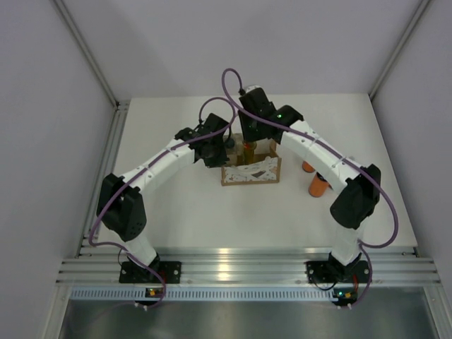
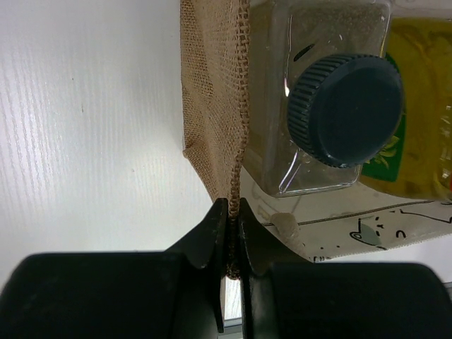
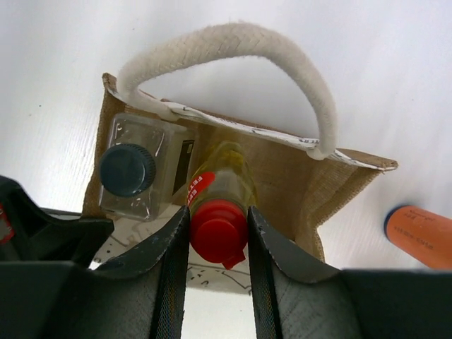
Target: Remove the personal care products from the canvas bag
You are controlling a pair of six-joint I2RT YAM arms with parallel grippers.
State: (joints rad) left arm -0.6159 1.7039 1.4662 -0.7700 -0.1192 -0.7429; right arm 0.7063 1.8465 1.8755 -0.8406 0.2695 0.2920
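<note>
The tan canvas bag (image 1: 251, 171) stands upright mid-table with its white patterned panel facing the near edge. My left gripper (image 2: 234, 208) is shut on the bag's woven left rim (image 2: 212, 106). Inside the bag, a yellow-green bottle (image 3: 222, 176) stands beside a clear bottle with a dark cap (image 3: 131, 173). My right gripper (image 3: 219, 219) is shut on the yellow-green bottle's red cap (image 3: 217, 229), over the bag's mouth. Two orange bottles (image 1: 318, 186) stand on the table right of the bag, and one of them (image 3: 424, 236) shows in the right wrist view.
A cream rope handle (image 3: 233, 42) arches over the bag's far side. The white table (image 1: 176, 205) ends at an aluminium rail (image 1: 240, 267) by the arm bases. Grey walls close in on the left, right and back.
</note>
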